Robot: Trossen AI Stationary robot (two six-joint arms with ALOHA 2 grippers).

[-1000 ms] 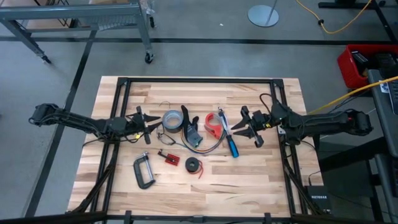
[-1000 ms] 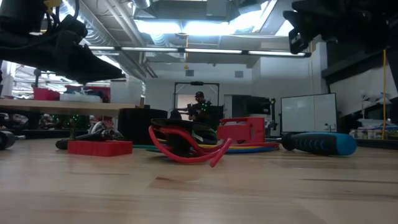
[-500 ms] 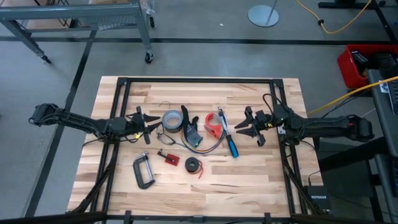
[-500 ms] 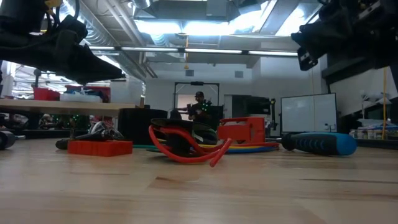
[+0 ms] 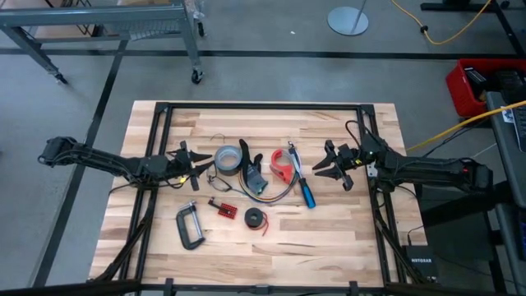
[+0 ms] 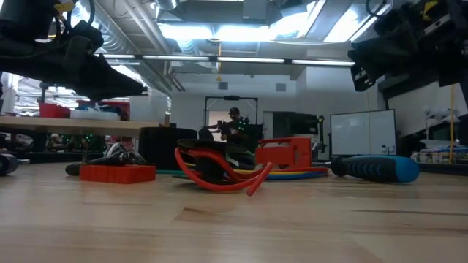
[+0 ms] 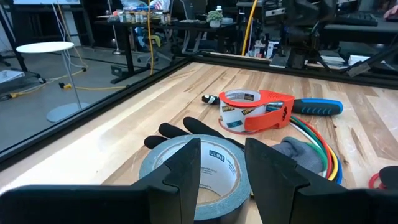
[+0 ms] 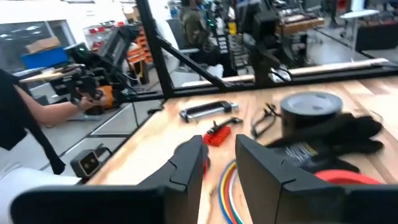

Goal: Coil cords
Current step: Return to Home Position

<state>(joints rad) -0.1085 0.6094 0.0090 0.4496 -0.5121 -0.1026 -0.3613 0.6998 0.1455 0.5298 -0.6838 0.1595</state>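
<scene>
The multicoloured cord (image 5: 278, 191) lies in a loose loop on the table's middle, beside a black glove (image 5: 253, 168); it also shows in the left wrist view (image 7: 318, 151) and the right wrist view (image 8: 226, 186). The black-and-red cord (image 5: 256, 219) lies coiled nearer the front, its red tail on the wood (image 6: 219, 175). My left gripper (image 5: 204, 167) hovers open left of the grey tape roll (image 7: 193, 168). My right gripper (image 5: 322, 168) hovers open right of the blue-handled screwdriver (image 5: 306, 189). Neither touches anything.
A red tape dispenser (image 5: 283, 160), a red block (image 5: 222, 207) and a black C-clamp (image 5: 189, 226) lie around the cords. A thin black wire (image 8: 264, 118) lies by the tape roll. Bare wood shows along the near edge and at the far side.
My right gripper has drawn back a little toward the table's right edge, still open. The cords and the left arm have kept still.
</scene>
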